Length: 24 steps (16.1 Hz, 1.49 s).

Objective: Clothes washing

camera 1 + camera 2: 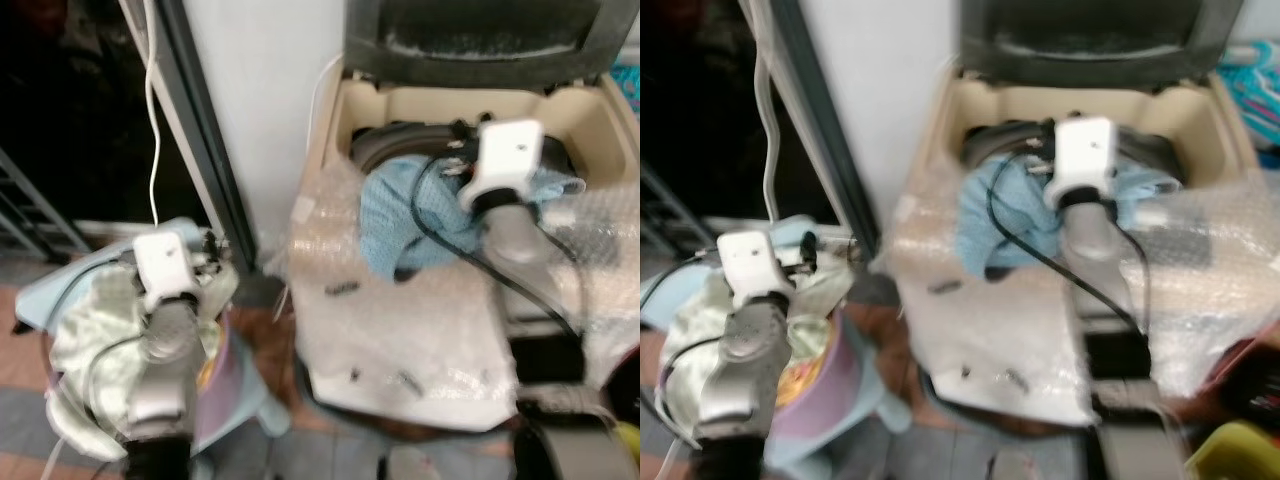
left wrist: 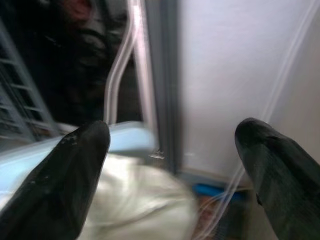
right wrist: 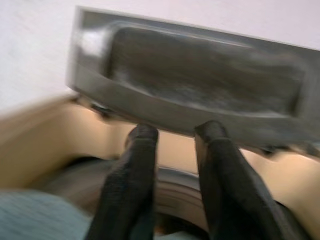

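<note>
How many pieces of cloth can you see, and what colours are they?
Light blue knitted cloth draped over the washing machine's opening: 1
Pale cream-green cloth in the purple laundry basket: 1
Total: 2
</note>
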### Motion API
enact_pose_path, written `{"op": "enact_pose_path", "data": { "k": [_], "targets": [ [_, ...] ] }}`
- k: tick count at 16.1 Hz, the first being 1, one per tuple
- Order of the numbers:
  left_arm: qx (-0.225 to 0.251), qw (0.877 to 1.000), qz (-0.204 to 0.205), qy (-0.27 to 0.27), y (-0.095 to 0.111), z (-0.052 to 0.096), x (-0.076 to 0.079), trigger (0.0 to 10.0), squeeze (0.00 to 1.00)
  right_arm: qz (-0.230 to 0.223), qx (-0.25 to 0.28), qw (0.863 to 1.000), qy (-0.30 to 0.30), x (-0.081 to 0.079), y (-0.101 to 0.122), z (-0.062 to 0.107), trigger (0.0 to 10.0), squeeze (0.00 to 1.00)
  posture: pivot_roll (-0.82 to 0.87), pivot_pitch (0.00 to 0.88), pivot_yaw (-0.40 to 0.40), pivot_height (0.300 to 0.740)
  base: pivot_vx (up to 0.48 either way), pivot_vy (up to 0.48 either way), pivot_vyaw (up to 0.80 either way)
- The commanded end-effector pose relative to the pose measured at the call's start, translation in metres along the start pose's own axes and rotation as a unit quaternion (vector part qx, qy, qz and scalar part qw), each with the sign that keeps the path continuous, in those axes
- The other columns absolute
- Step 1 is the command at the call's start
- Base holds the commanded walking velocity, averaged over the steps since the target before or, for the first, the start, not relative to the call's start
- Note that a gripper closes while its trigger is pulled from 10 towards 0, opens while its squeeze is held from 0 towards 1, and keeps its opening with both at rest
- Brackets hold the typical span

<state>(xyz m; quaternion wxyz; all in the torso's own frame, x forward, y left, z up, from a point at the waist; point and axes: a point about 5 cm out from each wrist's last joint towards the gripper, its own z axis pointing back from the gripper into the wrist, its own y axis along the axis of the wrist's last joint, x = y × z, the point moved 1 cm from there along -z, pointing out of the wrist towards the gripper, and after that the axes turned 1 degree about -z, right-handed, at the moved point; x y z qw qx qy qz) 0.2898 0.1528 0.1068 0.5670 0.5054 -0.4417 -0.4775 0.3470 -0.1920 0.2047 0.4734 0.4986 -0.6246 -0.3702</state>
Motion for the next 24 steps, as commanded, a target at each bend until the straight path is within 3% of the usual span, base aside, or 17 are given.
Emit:
{"op": "enact_pose_path", "data": {
  "k": [1,2,4,5,6,7,8,9,11,12,13,15,17,19,20,21,24],
  "targets": [
    [-0.009,1.0,-0.016,0.002,-0.005,0.002,-0.009,10.0,0.0,-0.043,0.034,0.995,0.082,-0.024,0.016,0.007,10.0,1.0,-0.06,0.022,0.082,0.74,0.0,0.0,0.0],
    [-0.007,1.0,-0.018,-0.004,-0.004,0.002,-0.008,10.0,0.0,-0.069,0.028,0.987,0.142,-0.033,0.016,0.017,10.0,1.0,-0.06,0.023,0.084,0.74,0.0,0.0,0.0],
    [-0.003,1.0,-0.021,-0.009,-0.002,0.0,-0.007,10.0,0.0,-0.087,0.031,0.981,0.169,-0.032,0.018,0.024,10.0,1.0,-0.07,0.024,0.087,0.74,0.0,0.0,0.0],
    [-0.004,1.0,-0.023,-0.008,-0.002,0.0,-0.007,10.0,0.0,-0.079,0.033,0.982,0.169,-0.031,0.018,0.027,10.0,0.97,-0.07,0.023,0.086,0.74,0.0,0.0,0.0],
    [-0.005,1.0,-0.028,-0.009,-0.003,0.0,-0.008,10.0,0.0,-0.082,0.035,0.98,0.176,-0.029,0.019,0.033,10.0,0.86,-0.06,0.023,0.084,0.74,0.0,0.0,0.0],
    [-0.006,0.999,-0.031,-0.013,-0.004,0.002,-0.007,10.0,0.0,-0.084,0.034,0.978,0.186,-0.029,0.02,0.036,10.0,0.62,-0.06,0.024,0.083,0.74,0.0,0.0,0.0],
    [-0.007,0.999,-0.036,-0.02,-0.005,0.006,-0.005,10.0,0.0,-0.091,0.033,0.973,0.21,-0.03,0.021,0.04,10.0,0.21,-0.06,0.025,0.082,0.74,0.0,0.0,0.0],
    [-0.008,0.999,-0.04,-0.027,-0.007,0.009,-0.005,10.0,0.0,-0.096,0.011,0.965,0.244,-0.033,0.016,0.044,10.0,0.0,-0.06,0.026,0.081,0.74,0.0,0.0,0.0],
    [-0.011,0.999,-0.04,-0.03,-0.009,0.012,-0.004,10.0,0.0,-0.083,-0.072,0.93,0.351,-0.035,-0.008,0.062,10.0,0.0,-0.06,0.028,0.076,0.74,0.0,0.0,0.0],
    [-0.01,0.999,-0.039,-0.03,-0.008,0.012,-0.005,10.0,0.0,-0.071,-0.092,0.925,0.362,-0.032,-0.017,0.066,10.0,0.0,-0.06,0.027,0.074,0.74,0.0,0.0,0.0],
    [-0.009,0.999,-0.04,-0.03,-0.008,0.011,-0.005,10.0,0.0,-0.05,-0.126,0.925,0.354,-0.025,-0.033,0.069,10.0,0.0,-0.06,0.027,0.07,0.74,0.0,0.0,0.0],
    [-0.009,0.999,-0.041,-0.029,-0.008,0.01,-0.005,10.0,0.0,0.005,-0.192,0.944,0.268,-0.001,-0.063,0.063,10.0,0.0,-0.06,0.028,0.068,0.74,0.0,0.0,0.0],
    [-0.01,0.999,-0.043,-0.029,-0.009,0.012,-0.005,10.0,0.0,0.013,-0.134,0.981,0.14,0.022,-0.043,0.038,10.0,0.0,-0.06,0.03,0.073,0.74,0.0,0.0,0.0],
    [-0.011,0.998,-0.058,-0.011,-0.009,0.01,-0.007,10.0,0.0,0.033,-0.058,0.998,0.0,0.046,-0.015,0.022,10.0,0.0,-0.06,0.026,0.075,0.74,0.0,0.0,0.0],
    [-0.01,0.998,-0.064,-0.001,-0.008,0.009,-0.008,10.0,0.0,0.041,-0.033,0.998,-0.028,0.049,-0.004,0.02,10.0,0.0,-0.06,0.026,0.075,0.74,0.0,0.0,0.0],
    [-0.009,0.998,-0.059,-0.002,-0.008,0.008,-0.007,10.0,0.0,0.029,-0.006,0.999,-0.024,0.04,0.009,0.018,10.0,0.0,-0.06,0.026,0.076,0.74,0.0,0.0,0.0],
    [-0.002,0.999,-0.051,-0.006,-0.004,0.008,-0.003,10.0,0.0,-0.014,0.004,0.999,0.033,0.004,0.01,0.026,10.0,0.0,-0.06,0.021,0.075,0.74,0.0,0.0,0.0]
  ]
}}
